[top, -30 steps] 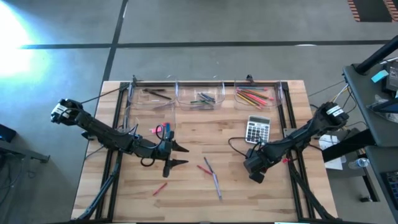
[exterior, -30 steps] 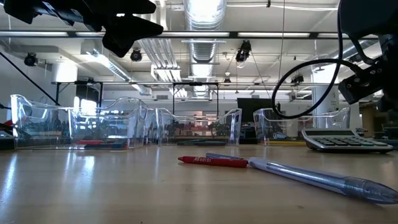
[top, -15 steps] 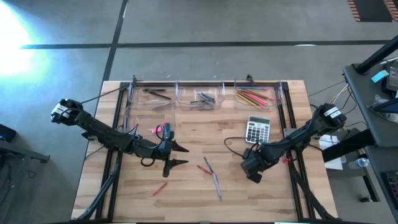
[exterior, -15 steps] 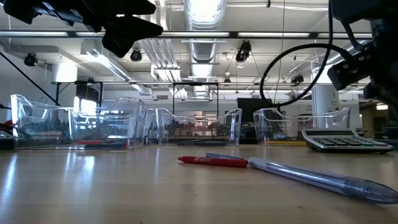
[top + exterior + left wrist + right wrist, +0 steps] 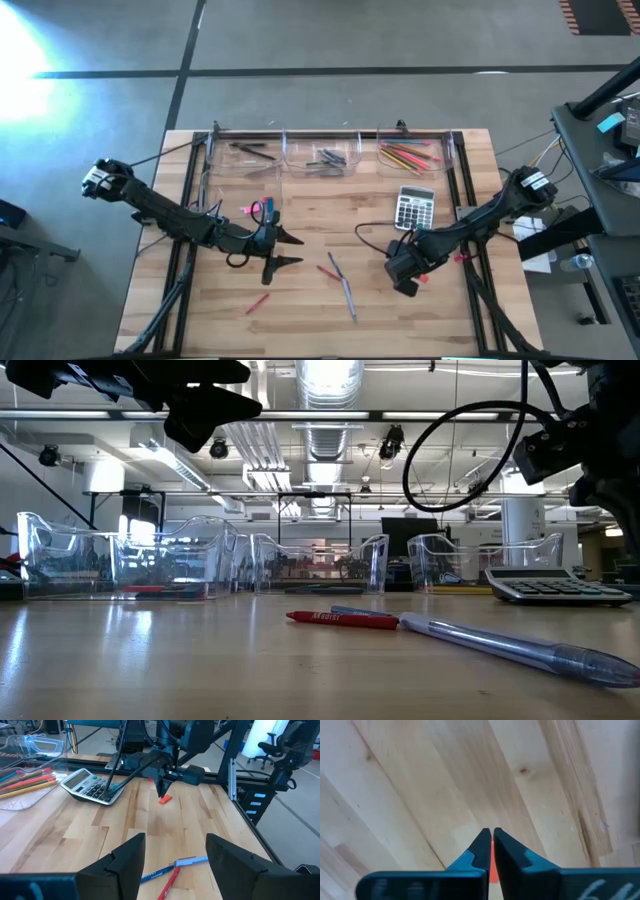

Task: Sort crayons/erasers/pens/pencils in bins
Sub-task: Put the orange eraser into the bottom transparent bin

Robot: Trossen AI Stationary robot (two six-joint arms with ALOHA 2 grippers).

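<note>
My right gripper (image 5: 408, 277) stands over the table's right middle, fingers pointing down. It is shut and empty above a small orange-red piece (image 5: 165, 798). In the right wrist view the piece shows as an orange sliver (image 5: 493, 870) behind the fingers. My left gripper (image 5: 292, 250) hangs open and empty over the left middle of the table. Pink and blue erasers (image 5: 256, 209) lie just beyond it. A clear pen (image 5: 346, 287) and a red crayon (image 5: 328, 270) lie between the grippers. Clear bins (image 5: 325, 157) line the far edge, and the right one holds pencils (image 5: 406, 155). The orange-red piece (image 5: 493, 870) lies on the table under my right gripper's two fingers, which come from above and point down. In the left wrist view the piece lies just below the fingertips (image 5: 161, 791).
A grey calculator (image 5: 414, 208) lies just beyond my right gripper. A red stick (image 5: 257, 302) lies near the front left. Another small red thing (image 5: 458, 257) lies by the right rail. Bare wood shows between the bins and the pens.
My right gripper has moved a little toward the table's left edge, still shut.
</note>
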